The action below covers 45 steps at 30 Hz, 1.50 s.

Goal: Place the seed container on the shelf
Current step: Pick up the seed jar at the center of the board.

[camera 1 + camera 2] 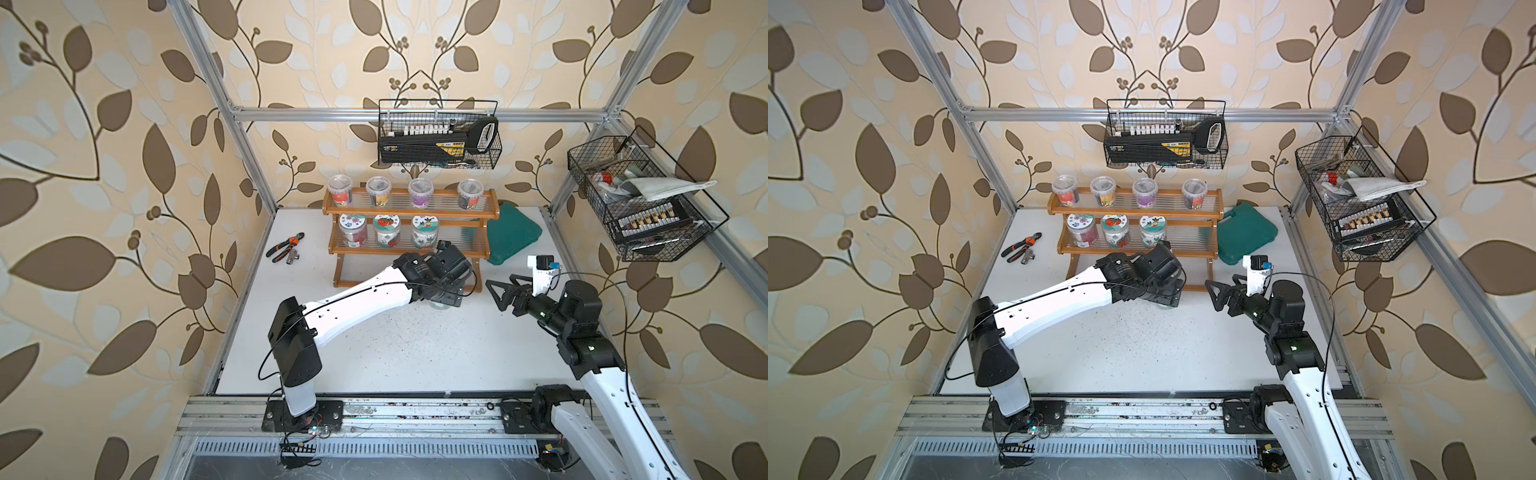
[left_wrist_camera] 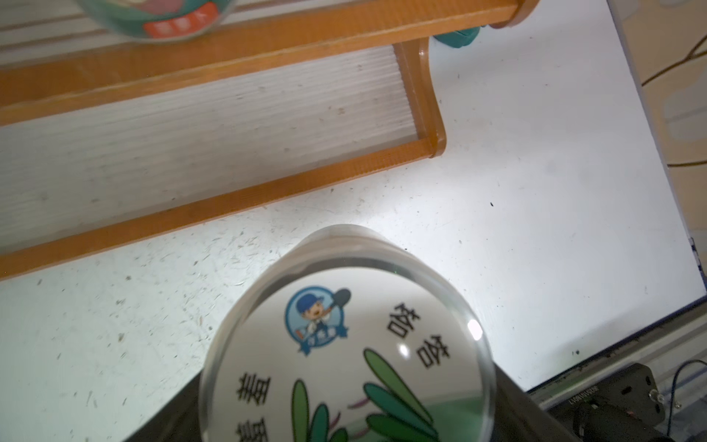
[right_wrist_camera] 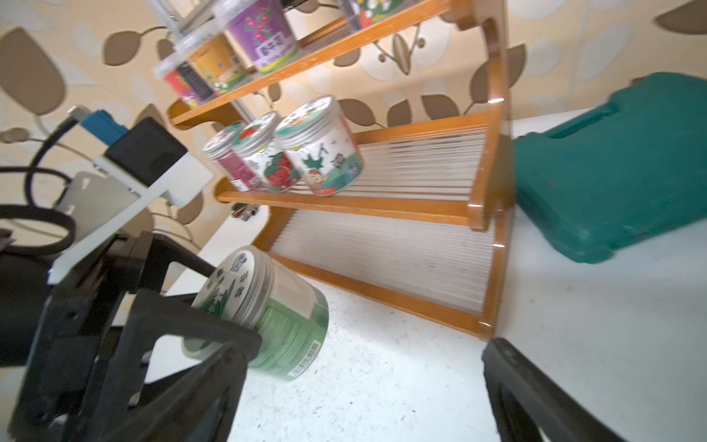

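**Grasp stage; nothing placed yet.** The seed container, a clear round plastic jar with green label and white printed lid, is held above the white tabletop. It is just beside the shelf, an orange-brown wooden rack with clear ribbed tiers, at its 5 o'clock. The left gripper straddles the lid, jaws pressed on opposite sides. The right gripper, at the container's 3 o'clock, is spread and empty. Moving the container to the shelf and setting down remain.

White shells joined by black motor housings are seen on the left arm and right arm. Thin black cables are looped alongside. The right gripper is black and open-framed.
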Each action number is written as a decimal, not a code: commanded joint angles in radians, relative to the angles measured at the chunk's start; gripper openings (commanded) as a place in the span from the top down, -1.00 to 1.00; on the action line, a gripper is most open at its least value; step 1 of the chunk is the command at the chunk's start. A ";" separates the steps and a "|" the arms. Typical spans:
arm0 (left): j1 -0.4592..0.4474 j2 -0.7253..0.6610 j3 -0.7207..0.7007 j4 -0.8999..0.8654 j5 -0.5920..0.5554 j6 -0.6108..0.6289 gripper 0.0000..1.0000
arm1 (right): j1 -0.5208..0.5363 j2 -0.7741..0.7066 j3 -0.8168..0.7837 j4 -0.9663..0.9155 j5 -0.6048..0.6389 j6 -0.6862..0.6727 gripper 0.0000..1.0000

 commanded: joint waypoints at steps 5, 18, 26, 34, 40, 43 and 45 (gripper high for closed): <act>0.000 -0.142 -0.036 -0.105 -0.059 -0.091 -0.44 | 0.169 0.004 -0.071 0.261 -0.129 0.019 -0.97; 0.008 -0.339 -0.070 -0.178 -0.017 -0.139 -0.46 | 0.720 0.115 -0.063 0.392 0.359 -0.268 -0.97; 0.009 -0.387 -0.086 -0.187 -0.002 -0.150 -0.46 | 0.910 0.230 -0.054 0.531 0.563 -0.361 -0.97; 0.009 -0.391 -0.093 -0.183 0.045 -0.156 -0.46 | 0.995 0.295 -0.054 0.647 0.717 -0.411 -0.97; 0.009 -0.382 -0.101 -0.155 0.084 -0.150 -0.46 | 1.004 0.314 -0.058 0.701 0.721 -0.395 -0.97; 0.008 -0.377 -0.101 -0.146 0.100 -0.145 -0.46 | 1.007 0.324 -0.053 0.703 0.706 -0.393 -0.97; 0.008 -0.377 -0.104 -0.135 0.108 -0.143 -0.45 | 1.007 0.333 -0.051 0.706 0.703 -0.392 -0.97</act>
